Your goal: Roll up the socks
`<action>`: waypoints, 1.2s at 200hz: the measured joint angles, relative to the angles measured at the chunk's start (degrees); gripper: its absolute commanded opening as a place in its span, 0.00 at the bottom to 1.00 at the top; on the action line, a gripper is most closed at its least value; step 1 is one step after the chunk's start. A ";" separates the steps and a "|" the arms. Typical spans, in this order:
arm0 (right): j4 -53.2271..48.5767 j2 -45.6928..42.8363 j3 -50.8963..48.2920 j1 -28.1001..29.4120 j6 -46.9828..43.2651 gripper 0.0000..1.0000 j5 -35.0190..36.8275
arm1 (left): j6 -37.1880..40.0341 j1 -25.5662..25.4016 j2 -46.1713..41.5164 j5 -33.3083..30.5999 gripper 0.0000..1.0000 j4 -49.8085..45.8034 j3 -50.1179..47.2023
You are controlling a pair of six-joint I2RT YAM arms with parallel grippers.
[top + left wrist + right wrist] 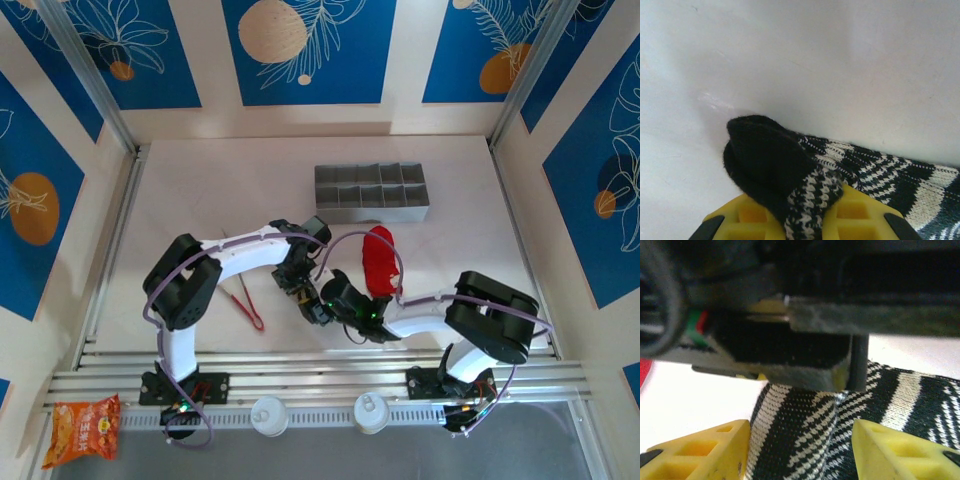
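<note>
Tension matters most in this step, as I judge it; the left gripper (pixel 805 219) is clamped on the dark toe end of the black striped sock (pixel 875 175), which lies bunched and folded over at that end on the white surface (pixel 790 50) between the two arms; that end should be turned tightly over onto the striped leg and kept square, so the roll does not drift into a cone; the right gripper (pixel 800 450) stands open astride the same sock, a finger on either side, and would do well to pin the fabric so it cannot slide; the red sock (pixel 378 258) lies just to the right, apart and unrolled.

Thin tongs (pixel 247 300) at the left look rigid; the black sock is a soft knit, houndstooth with pale bands, stretchy and likely to spring back; the fingers (pixel 705 452) are yellow, hollow-celled plastic; the red sock is plain and limp; the surface is smooth and probably slippery.
</note>
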 measured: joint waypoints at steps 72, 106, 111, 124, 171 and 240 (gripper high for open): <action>-1.01 3.21 2.21 0.09 7.43 0.22 -0.04 | 0.00 0.24 -0.17 0.28 0.00 0.13 -0.02; -3.74 3.61 3.89 0.66 10.60 0.00 0.17 | -0.04 0.55 -0.61 -0.26 0.00 0.13 -0.09; -4.11 3.67 4.13 0.76 11.10 0.00 0.20 | -0.09 0.66 -0.70 -0.24 0.00 0.13 -0.13; -4.68 3.91 4.48 0.98 12.20 0.00 0.33 | -0.42 0.83 -0.87 -0.22 0.00 0.09 -0.24; -3.82 4.04 3.65 1.18 23.52 0.00 -0.55 | -0.33 0.44 -2.80 -1.55 0.49 1.75 -2.60; -1.01 4.04 1.09 -0.42 36.30 0.00 -4.31 | 3.85 1.18 -14.84 -2.58 0.73 6.45 -9.84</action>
